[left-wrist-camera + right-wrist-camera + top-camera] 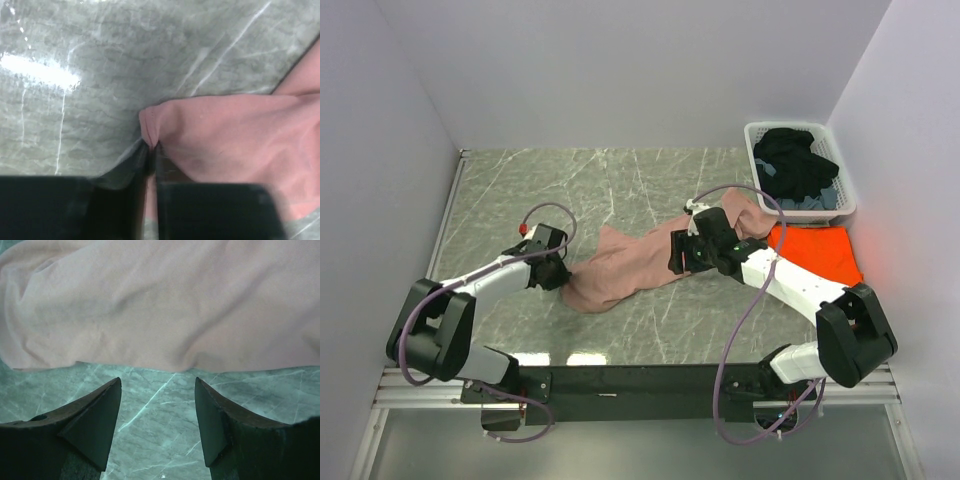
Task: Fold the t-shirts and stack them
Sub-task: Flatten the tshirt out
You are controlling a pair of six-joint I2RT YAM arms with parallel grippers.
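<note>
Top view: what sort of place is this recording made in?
Probably a lab test bench, not a home: a marble-look table walled in by plain white panels, robot arms bolted at its near edge, and a laundry basket of clothes in the far right corner.

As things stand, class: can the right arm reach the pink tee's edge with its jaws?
Probably yes. The right arm holds its jaws open just short of the pink tee, with only bare table between them and nothing visibly blocking the way.
</note>
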